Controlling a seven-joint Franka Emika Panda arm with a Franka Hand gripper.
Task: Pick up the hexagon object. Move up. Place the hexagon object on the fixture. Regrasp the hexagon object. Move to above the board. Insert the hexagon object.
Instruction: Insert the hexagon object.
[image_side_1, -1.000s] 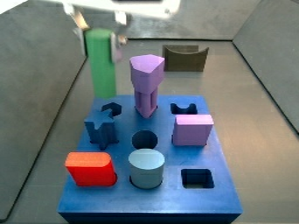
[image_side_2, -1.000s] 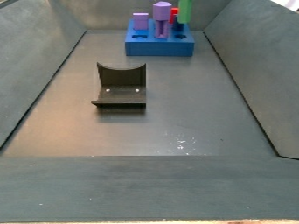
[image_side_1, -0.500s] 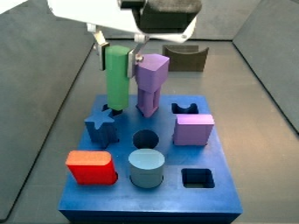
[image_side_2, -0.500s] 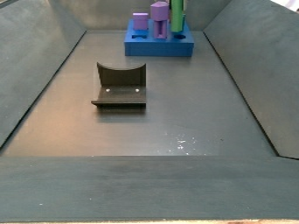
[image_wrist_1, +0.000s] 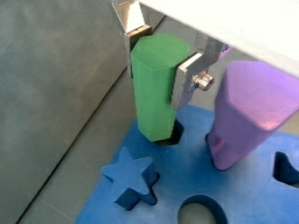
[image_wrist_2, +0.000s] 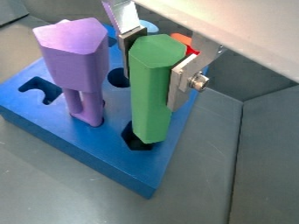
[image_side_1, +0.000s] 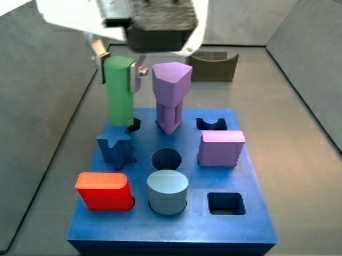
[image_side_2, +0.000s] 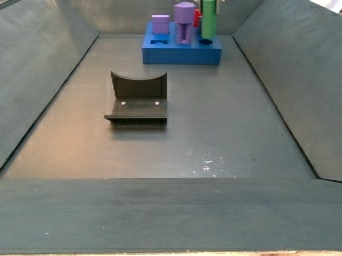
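The hexagon object (image_side_1: 119, 90) is a bright green bar standing upright, and my gripper (image_side_1: 120, 55) is shut on its upper part. In both wrist views the silver fingers (image_wrist_1: 184, 80) (image_wrist_2: 180, 80) press on opposite sides of the green bar (image_wrist_1: 156, 87) (image_wrist_2: 149, 92). Its lower end is just above and to one side of a dark hole (image_wrist_2: 138, 141) at a corner of the blue board (image_side_1: 174, 225). The fixture (image_side_1: 211, 66) stands on the floor beyond the board and shows again as a dark bracket (image_side_2: 136, 97). In that side view the bar (image_side_2: 211, 18) hangs over the board (image_side_2: 183, 52); the gripper's fingers are out of view above the top edge.
A lilac-purple pillar (image_side_1: 168, 95) stands close beside the bar. The board also carries a blue star (image_side_1: 115, 147), a pink cube (image_side_1: 221, 148), a red block (image_side_1: 102, 192), a pale teal cylinder (image_side_1: 167, 190), a round hole (image_side_1: 166, 159) and a square hole (image_side_1: 226, 203). Grey tray walls (image_side_1: 47, 120) slope up on both sides.
The gripper has come down with the green bar over the board's corner. The bar's lower end is not yet in the hole beside the purple pillar.
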